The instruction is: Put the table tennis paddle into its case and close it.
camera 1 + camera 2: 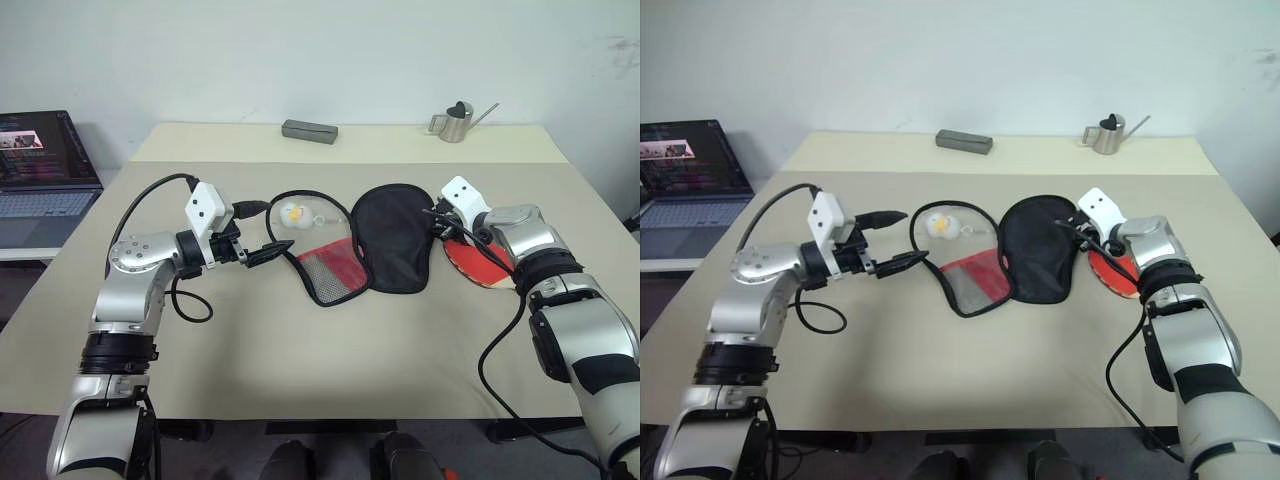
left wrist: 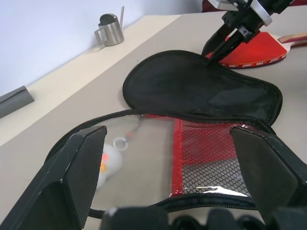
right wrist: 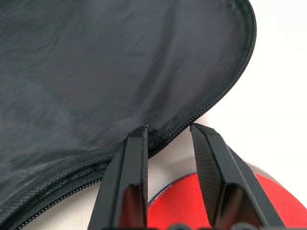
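Note:
The case lies unzipped and spread flat mid-table. Its black flap [image 1: 393, 238] is on the right, and its red and mesh lined half [image 1: 325, 262] is on the left. A small white-yellow charm [image 1: 293, 213] rests inside that half. The red table tennis paddle [image 1: 478, 265] lies flat just right of the case, partly under my right arm. My right gripper [image 3: 170, 128] is open a little, its tips at the zip edge of the black flap [image 3: 120, 72] with nothing pinched. My left gripper [image 1: 262, 231] hangs wide open and empty, just left of the lined half.
A grey rectangular block [image 1: 309, 130] and a small metal watering can [image 1: 455, 122] stand at the back of the table. An open laptop [image 1: 40, 170] sits on a lower surface beyond the table's left edge. The beige tabletop [image 1: 330, 350] in front of the case is bare.

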